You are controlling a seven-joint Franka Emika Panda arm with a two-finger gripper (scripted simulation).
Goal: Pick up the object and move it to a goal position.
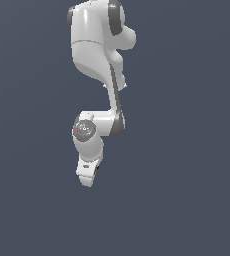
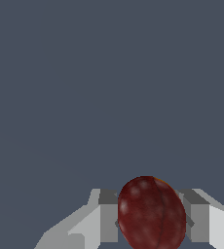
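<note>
The white two-fingered end effector (image 2: 152,221) was closed on the dark red, glossy, roughly oval object (image 2: 152,214) — one grey pad (image 2: 109,216) pressed each side of it in the wrist view, the other pad (image 2: 197,219) opposite. The object sat between the fingers, filling the gap, with a faint seam line down its surface. Behind it only a flat slate-grey background showed; no tabletop edge could be made out.

In the exterior view the end effector (image 1: 88,176) pointed downward at the bottom of the white Panda arm (image 1: 99,55), and the object (image 1: 97,168) showed only as a tiny dark red speck at the end effector's side toward the exterior view's right. Above it sat the round grey-capped wrist joint (image 1: 84,130), then a slim dark-striped link rising to the bulky upper arm segments — all against the same plain grey backdrop.
</note>
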